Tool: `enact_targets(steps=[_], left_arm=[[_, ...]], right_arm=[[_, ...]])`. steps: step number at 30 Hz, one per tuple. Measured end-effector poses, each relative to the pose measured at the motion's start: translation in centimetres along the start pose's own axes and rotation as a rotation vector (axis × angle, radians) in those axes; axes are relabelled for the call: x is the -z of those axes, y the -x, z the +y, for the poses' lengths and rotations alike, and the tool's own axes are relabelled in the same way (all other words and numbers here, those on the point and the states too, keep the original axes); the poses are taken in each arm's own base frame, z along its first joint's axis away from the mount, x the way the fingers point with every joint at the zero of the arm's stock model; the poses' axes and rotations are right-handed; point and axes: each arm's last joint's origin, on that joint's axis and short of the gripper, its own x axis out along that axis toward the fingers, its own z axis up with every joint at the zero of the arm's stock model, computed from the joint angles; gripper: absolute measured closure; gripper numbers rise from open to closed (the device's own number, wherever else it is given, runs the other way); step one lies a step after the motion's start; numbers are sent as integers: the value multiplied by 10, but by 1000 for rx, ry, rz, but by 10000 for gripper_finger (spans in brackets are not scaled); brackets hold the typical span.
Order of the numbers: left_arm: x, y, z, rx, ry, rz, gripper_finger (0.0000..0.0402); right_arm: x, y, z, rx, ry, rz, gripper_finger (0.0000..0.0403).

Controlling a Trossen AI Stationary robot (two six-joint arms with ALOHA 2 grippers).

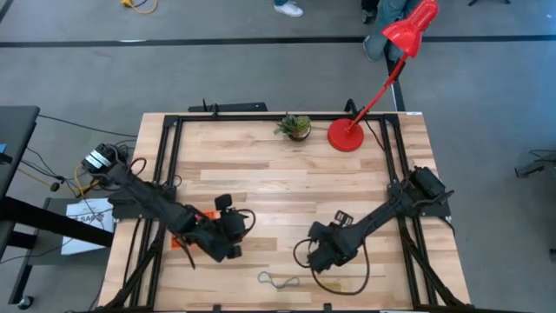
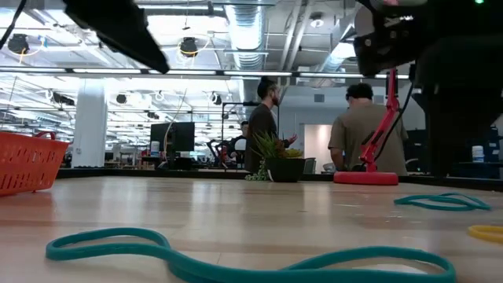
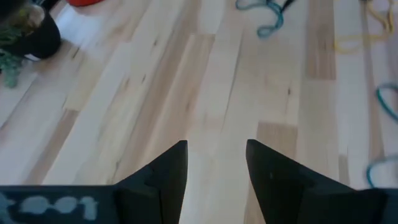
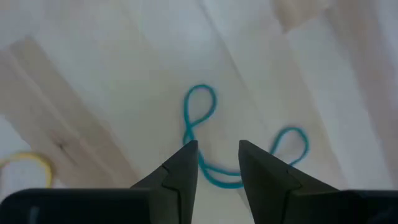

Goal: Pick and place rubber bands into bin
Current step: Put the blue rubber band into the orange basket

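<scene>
Your left gripper [image 3: 216,163] is hanging with jaws partly open, gripping nothing, beside the orange bin [image 2: 27,161]. Your right gripper [image 4: 217,163] is hovering, jaws parted and empty, over a teal rubber band [image 4: 200,115] lying on the table [image 1: 261,174].

Bin [image 2: 27,161] cut off at edge; its contents perhaps hidden.
</scene>
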Motion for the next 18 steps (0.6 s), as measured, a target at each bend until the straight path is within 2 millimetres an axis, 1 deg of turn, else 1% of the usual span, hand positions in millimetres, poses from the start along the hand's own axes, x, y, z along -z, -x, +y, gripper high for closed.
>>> enact_targets(steps=[3, 7, 11, 18], left_arm=[[-4, -4, 3, -6, 24, -14, 246], [-7, -7, 8, -22, 39, -12, 246], [-8, -10, 11, -33, 48, -11, 246], [-9, -11, 13, -38, 50, -10, 246]], right_arm=[[9, -10, -1, 10, 31, 33, 291], [13, -18, -3, 8, 38, 40, 291], [8, -27, -6, -30, 49, 39, 291], [-3, -32, -10, -62, 32, 39, 295]])
